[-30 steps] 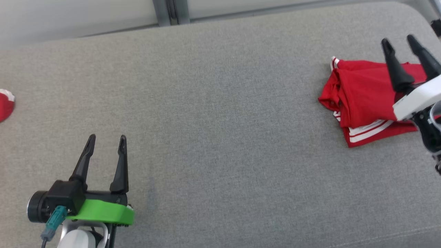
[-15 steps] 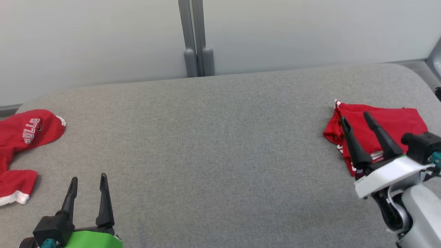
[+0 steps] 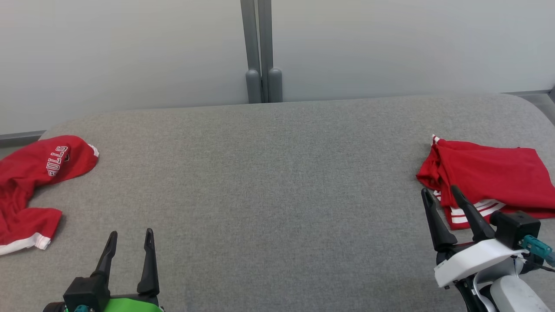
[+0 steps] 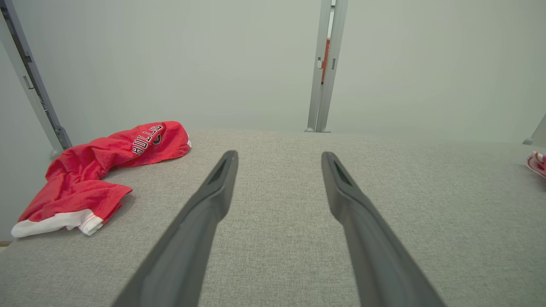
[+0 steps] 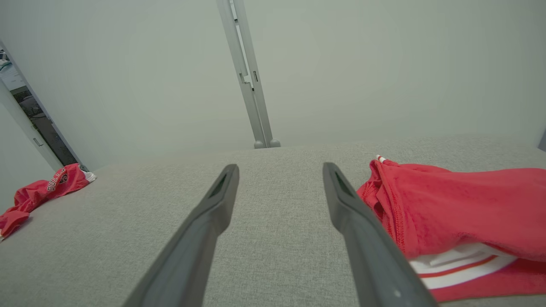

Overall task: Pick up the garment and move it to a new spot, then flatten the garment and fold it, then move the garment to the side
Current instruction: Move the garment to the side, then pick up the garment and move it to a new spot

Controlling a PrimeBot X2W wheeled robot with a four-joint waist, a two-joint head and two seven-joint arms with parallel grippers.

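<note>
Just two: folded garment [image 3: 485, 169] (and crumpled garment [image 3: 26, 173]).

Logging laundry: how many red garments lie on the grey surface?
2: crumpled garment at the left edge; folded garment with white stripes at the right. More could lie outside the views.

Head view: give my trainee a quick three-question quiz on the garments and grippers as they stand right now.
1. True or false: the right gripper is shut on the folded red garment.
2. Where does the crumpled red garment lettered BULLS lie on the grey surface? A) at its far left edge B) at its centre C) under the right gripper
3. Fill in: the left gripper is ___ and holds nothing.

Key: 1 false, its fingers are apart beside the garment's near edge; 2 A; 3 open.
</note>
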